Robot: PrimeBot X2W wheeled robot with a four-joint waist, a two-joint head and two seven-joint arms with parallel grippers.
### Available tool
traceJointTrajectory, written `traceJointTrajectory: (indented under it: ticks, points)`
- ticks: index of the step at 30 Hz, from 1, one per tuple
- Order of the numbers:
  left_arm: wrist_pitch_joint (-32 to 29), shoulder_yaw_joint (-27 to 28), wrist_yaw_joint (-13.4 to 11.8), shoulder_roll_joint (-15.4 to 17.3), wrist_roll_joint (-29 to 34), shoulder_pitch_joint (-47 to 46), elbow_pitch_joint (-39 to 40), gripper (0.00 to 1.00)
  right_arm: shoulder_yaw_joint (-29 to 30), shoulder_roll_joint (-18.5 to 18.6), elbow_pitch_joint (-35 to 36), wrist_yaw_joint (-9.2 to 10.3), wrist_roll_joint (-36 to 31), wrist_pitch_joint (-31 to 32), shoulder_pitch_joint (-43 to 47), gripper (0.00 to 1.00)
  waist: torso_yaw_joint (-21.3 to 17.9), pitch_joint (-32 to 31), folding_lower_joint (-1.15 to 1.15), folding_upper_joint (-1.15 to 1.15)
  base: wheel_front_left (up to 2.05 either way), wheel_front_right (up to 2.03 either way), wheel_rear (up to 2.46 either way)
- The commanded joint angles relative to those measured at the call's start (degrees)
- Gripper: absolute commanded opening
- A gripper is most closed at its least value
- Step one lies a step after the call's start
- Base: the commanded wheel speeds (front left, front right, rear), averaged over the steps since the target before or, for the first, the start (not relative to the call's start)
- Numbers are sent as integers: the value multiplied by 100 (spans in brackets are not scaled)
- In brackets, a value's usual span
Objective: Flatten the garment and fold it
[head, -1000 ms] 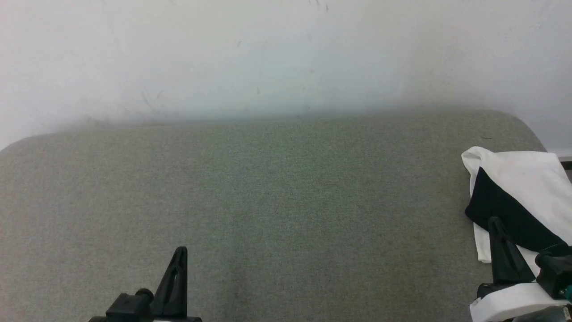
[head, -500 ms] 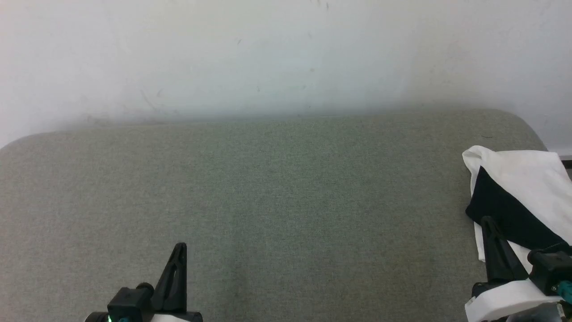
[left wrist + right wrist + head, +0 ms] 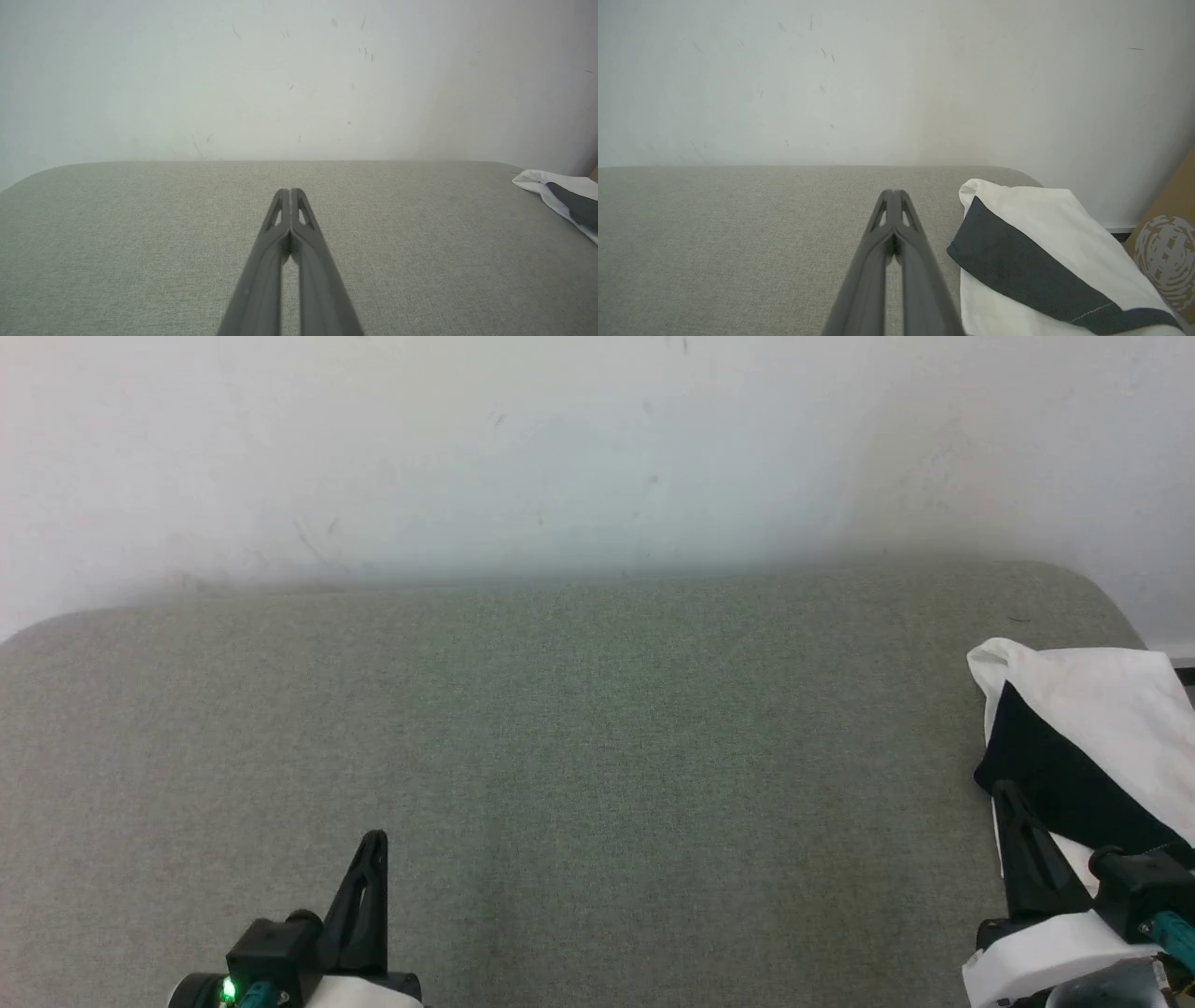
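A white garment [image 3: 1111, 705] with a black band across it lies bunched at the far right end of a grey-green padded surface [image 3: 597, 756]. Part of it hangs past the right edge of the head view. It is not spread flat: white cloth is folded over on itself, with the black strip running at a slant from the garment's left edge towards the near right.

The right gripper [image 3: 1005, 791] hovers at the near right, its two dark fingers pressed together and holding nothing. Its tip is just beside the garment's left edge. The right wrist view shows a strip of bare fabric between the fingers and the cloth. The tip does not touch the surface.

The left gripper [image 3: 374, 842] sits at the near left, well apart from the garment, its fingers likewise closed on nothing and pointing towards the far side.

A scuffed white wall [image 3: 597, 448] rises behind the padded surface. In the right wrist view, a brown cardboard box [image 3: 1169, 219] with a pale round print stands to the right of the garment.
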State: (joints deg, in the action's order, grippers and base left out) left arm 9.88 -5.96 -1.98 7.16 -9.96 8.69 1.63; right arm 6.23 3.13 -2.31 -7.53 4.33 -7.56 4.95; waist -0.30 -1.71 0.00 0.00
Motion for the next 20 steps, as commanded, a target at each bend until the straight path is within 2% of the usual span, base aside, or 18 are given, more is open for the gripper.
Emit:
traceJointTrajectory:
  ticks: [1,20]
  points:
    - [-24,35,58,-36,72,-115,-28,0,-30,-8,34,1,-44,31,-89,0,0,2,0,0,0,0,0]
    - [-239,160,90,-123,278,-283,-58,0,-162,-12,78,2,-131,193,-180,0,7,40,0,0,0,0,0]
